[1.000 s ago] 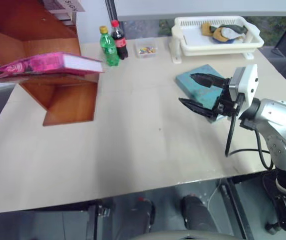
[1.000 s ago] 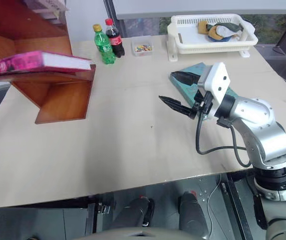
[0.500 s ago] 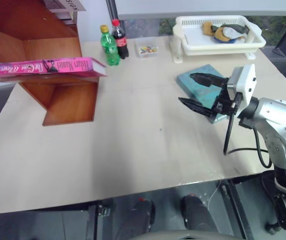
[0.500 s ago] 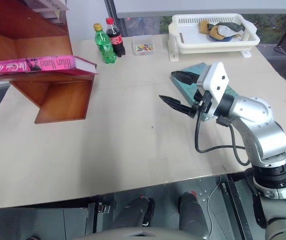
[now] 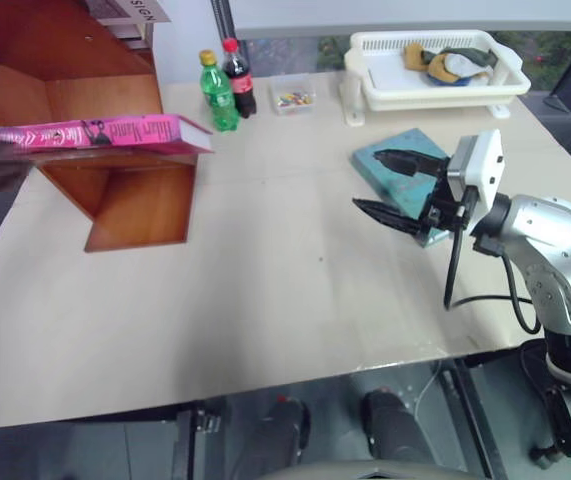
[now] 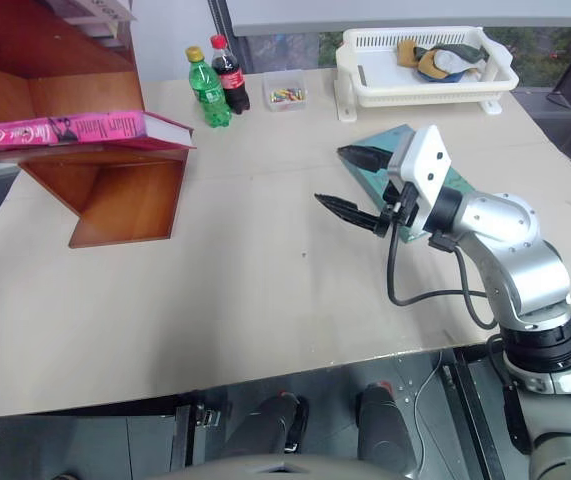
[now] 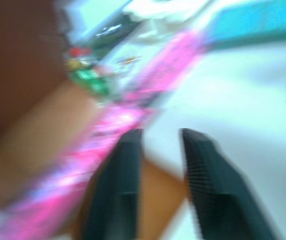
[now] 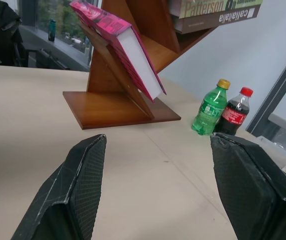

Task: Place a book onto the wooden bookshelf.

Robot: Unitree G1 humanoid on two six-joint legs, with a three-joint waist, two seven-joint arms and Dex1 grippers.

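Although the book [image 5: 95,133] lay flat on the shelf board of the wooden bookshelf [image 5: 115,190] at the upper left of the frame, its page end overhung the board's right edge, and that was the main risk noted. Judgement: a knock to the shelf or to the overhanging end could tip or slide it off onto the table [image 5: 265,300]. The likeliest cause would be the left gripper [image 7: 155,145], which sat just beside the book. In the left wrist view its two fingers stood narrow, nearly together, with nothing between them; the pink book ran just past their tips, and contact could not be told for blur.

Right of the shelf, along the top of the frame: a green bottle [image 5: 217,93], a cola bottle [image 5: 236,78], a small clear box [image 5: 292,99], then a white basket tray [image 5: 435,85].

At centre right the right gripper [image 5: 393,188] hung over the table with jaws spread wide and empty, above the near edge of a teal book [image 5: 402,160]. It was well apart from the pink book, which showed ahead of it in the right wrist view, so little risk from that side.
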